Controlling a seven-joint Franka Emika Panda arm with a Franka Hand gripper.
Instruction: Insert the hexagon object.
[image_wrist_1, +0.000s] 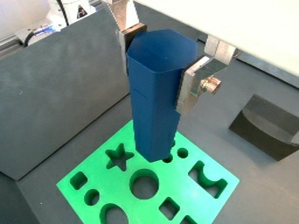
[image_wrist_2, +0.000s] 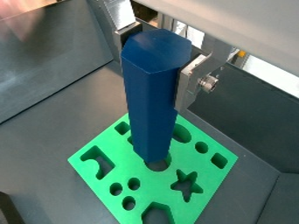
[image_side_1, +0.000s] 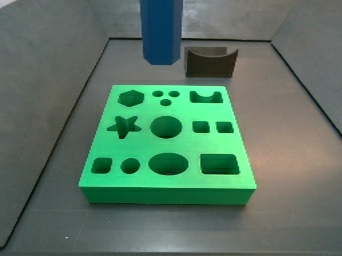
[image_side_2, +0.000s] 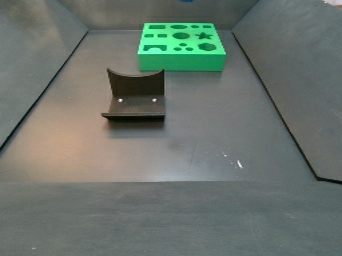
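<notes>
Gripper (image_wrist_1: 163, 54) clamped on blue bar (image_wrist_1: 155, 96), upright | green board (image_side_1: 167, 140) below gripper | risk: facets misaligned with hexagon hole (image_side_1: 128, 98), bar jams.

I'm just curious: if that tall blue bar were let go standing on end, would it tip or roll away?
The hexagon object, held by the gripper above the green board, is tall and slim, so it would probably tip easily. Its flat faces should stop it rolling far. It looks rigid.
</notes>
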